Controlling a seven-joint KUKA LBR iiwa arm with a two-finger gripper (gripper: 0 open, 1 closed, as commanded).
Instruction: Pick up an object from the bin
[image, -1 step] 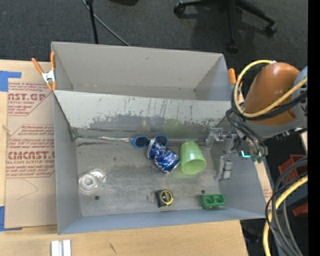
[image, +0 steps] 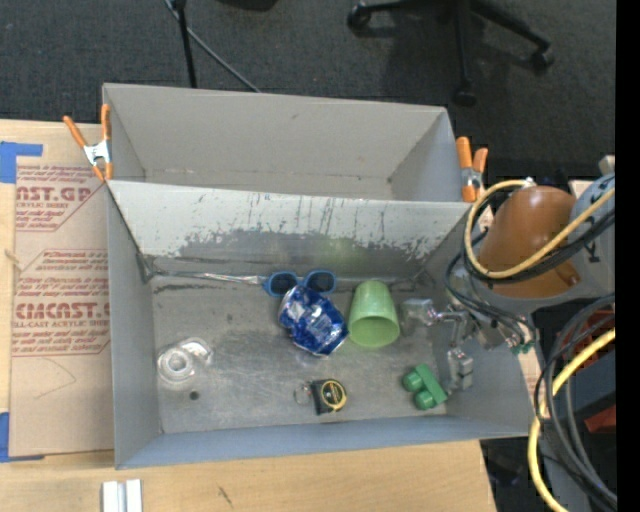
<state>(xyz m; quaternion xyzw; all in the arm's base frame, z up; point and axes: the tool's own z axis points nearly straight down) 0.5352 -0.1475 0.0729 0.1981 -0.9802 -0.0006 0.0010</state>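
Observation:
My gripper (image: 443, 341) hangs low at the bin's right side, its fingers apart and nothing between them. One fingertip (image: 460, 368) stands just right of a small green plastic piece (image: 424, 388) on the floor near the front right corner. The other fingertip (image: 424, 314) is close to a light green cup (image: 374, 314) lying on its side with its mouth toward the front. A crumpled blue and white packet (image: 313, 321) lies left of the cup.
Blue sunglasses (image: 300, 283) rest against the back slope behind the packet. A black and yellow tape measure (image: 327, 396) lies near the front wall. A clear tape roll (image: 180, 364) sits at the front left. The arm and its cables crowd the right wall.

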